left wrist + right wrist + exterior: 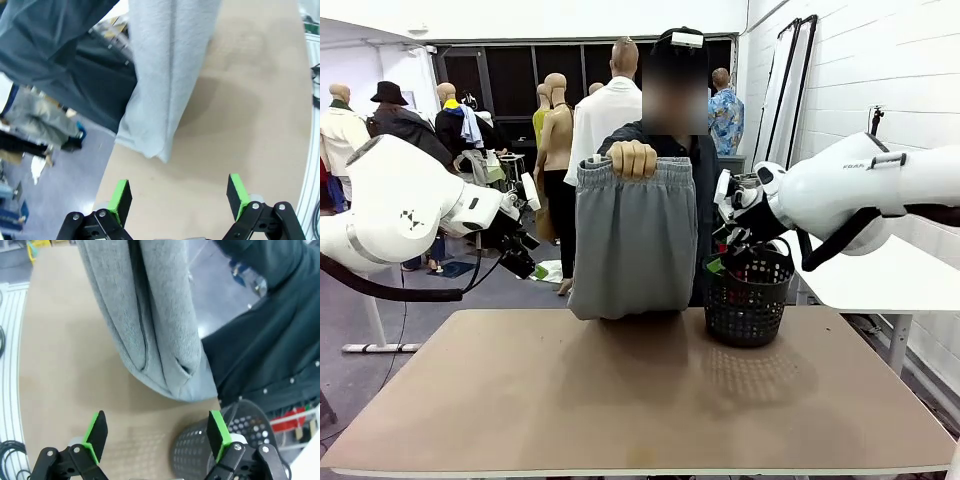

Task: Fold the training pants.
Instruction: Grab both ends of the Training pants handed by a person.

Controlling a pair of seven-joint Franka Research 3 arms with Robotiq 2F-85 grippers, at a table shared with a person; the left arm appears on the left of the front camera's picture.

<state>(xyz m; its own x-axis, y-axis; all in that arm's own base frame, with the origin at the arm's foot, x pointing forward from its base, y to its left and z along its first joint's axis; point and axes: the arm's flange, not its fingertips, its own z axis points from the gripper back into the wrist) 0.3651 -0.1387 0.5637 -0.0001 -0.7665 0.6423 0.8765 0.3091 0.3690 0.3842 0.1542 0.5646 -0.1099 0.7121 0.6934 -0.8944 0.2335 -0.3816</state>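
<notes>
I find the training pants [632,240] hanging from the person's hand [632,159], lower end at the far edge of the table [640,400]. The left gripper [178,182] and right gripper [157,416] stand apart, empty (folding not begun). Handover stage, I judge. Next, the pants must be laid flat.

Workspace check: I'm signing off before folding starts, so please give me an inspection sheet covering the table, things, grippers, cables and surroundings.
Surface: brown table, matte, lightly marked.
Job's things: grey training pants held up by the waistband in the person's hand, hanging down to the table's far edge.
Clutter: black mesh basket on the table's far right, beside the pants; contents unclear.
Grippers: left gripper open, empty; right gripper open, empty; both raised, either side of the pants.
Cables: black cable looped under the left arm; another along the right arm.
Surroundings: white side table to the right.
</notes>
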